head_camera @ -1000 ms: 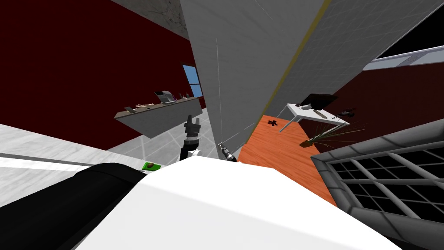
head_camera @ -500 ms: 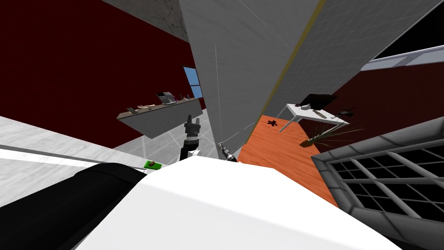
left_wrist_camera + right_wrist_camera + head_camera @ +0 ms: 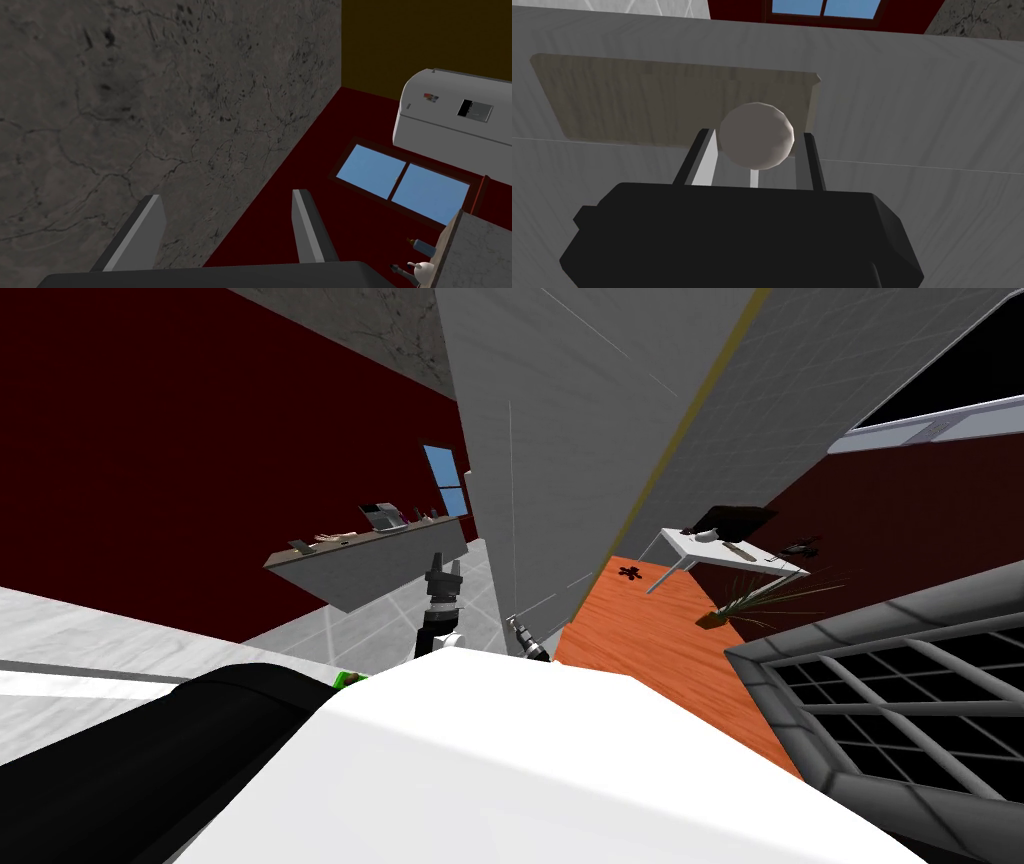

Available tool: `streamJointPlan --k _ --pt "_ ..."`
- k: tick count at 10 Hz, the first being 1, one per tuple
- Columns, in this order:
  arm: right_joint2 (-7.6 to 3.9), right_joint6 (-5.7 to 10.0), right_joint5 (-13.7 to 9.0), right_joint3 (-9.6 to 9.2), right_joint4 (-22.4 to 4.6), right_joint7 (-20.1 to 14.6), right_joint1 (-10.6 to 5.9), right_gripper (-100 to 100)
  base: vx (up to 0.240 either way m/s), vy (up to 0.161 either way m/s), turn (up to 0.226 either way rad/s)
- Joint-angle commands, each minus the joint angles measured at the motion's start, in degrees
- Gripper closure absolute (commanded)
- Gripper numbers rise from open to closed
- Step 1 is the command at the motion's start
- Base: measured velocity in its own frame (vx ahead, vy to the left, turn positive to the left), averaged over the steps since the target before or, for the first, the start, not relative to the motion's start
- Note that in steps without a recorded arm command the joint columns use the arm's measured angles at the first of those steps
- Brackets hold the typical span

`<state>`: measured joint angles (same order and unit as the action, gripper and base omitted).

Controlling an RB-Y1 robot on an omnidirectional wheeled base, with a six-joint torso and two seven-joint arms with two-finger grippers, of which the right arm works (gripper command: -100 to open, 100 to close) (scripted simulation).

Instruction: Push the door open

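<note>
- The grey door [image 3: 560,468] stands right in front of the robot, with a round pale knob [image 3: 757,135] on its face.
- The right pincer [image 3: 757,133] is clamped on that knob, one blade on each side.
- The left pincer [image 3: 226,195] hangs raised beside the door, blades apart and holding nothing.
- My worry is that the knob is round, so the thin blades may slide off as the door swings.
- A push off the door's arc could strain the wrist.
</note>
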<state>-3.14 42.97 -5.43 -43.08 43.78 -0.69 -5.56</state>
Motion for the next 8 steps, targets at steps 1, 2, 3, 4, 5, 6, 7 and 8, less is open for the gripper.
streamJointPlan --k 1,2,3,4,5,6,7,8 --pt "-0.21 0.30 -0.38 1.48 -0.63 0.34 -0.40 100 0.116 0.193 -0.036" --pt "-0.21 0.30 -0.38 1.48 -0.63 0.34 -0.40 100 0.075 0.124 -0.034" --pt "-0.52 0.38 -0.73 2.85 -0.88 0.58 -0.51 100 0.106 0.150 -0.037" --pt "-0.52 0.38 -0.73 2.85 -0.88 0.58 -0.51 100 0.082 0.122 -0.036" --pt "-0.76 0.47 -1.11 4.36 -1.15 0.84 -0.64 100 0.128 0.172 -0.038" --pt "-0.83 0.50 -1.24 4.88 -1.25 0.93 -0.68 100 0.143 0.187 -0.048" --pt "-0.87 0.54 -1.37 5.42 -1.35 1.03 -0.73 100 0.100 0.134 -0.038" --pt "-0.92 0.57 -1.51 5.97 -1.45 1.12 -0.77 100 0.084 0.110 -0.033"
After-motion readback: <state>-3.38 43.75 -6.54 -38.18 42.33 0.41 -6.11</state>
